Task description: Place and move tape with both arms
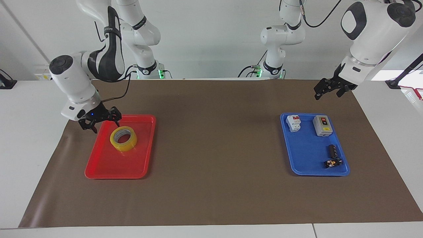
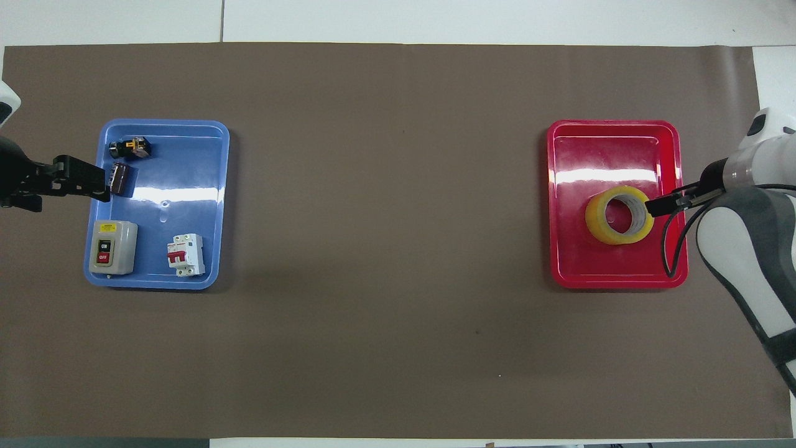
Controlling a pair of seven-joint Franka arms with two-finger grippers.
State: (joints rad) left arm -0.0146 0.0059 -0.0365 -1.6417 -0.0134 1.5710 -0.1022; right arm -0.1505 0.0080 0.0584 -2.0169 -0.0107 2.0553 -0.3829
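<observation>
**Tape down in red tray, right pincer clear of it**

Worktop (image 1: 211, 198), under a brown mat, carries two trays. Landmark: the red tray (image 1: 99, 168), at the right arm's end.

Right arm (image 1: 79, 82) is bent low over the tray's right edge. Left arm (image 1: 370, 36) waits, raised above the mat near the blue tray (image 1: 307, 168), well apart from the red tray.

Blue tray holds four small electrical parts; none is touched.

The tape (image 1: 123, 138) lies flat in the red tray, hole upward, in the half nearer the robots. Nothing touches it.

Right pincer (image 1: 100, 121) hangs over the tray's right rim, just beside the tape but apart from it, fingers spread and empty. Left pincer (image 1: 328, 90) is empty; its fingers stand apart.

Progress, as judged: the placing part looks done, since the roll sits free in the tray. What remains is unclear from the task wording: possibly a further move of the roll, perhaps involving the left arm, which stands well apart from the red tray.
</observation>
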